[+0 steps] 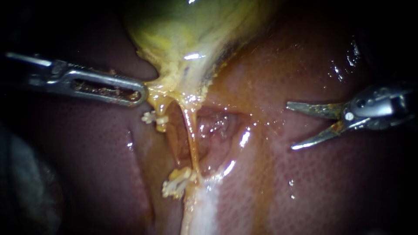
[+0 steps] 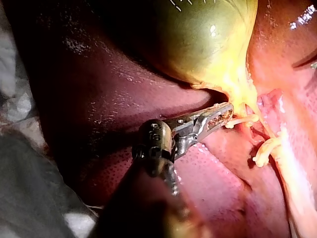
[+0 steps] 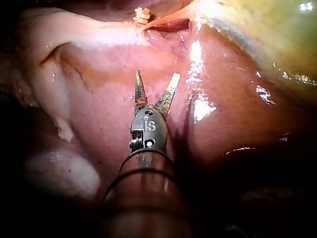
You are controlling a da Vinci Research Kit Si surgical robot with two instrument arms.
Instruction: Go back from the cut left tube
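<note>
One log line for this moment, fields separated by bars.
left instrument: shut on gallbladder | right instrument: open, holding nothing | left tube: cut, clipped

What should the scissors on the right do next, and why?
Probably slide the right instrument a little farther back to the right and close its open blades. The left tube is already cut, with clips on both ends, and the blades sit well away from it, over the liver. The left instrument grips the gallbladder, so I would leave it there.
</note>
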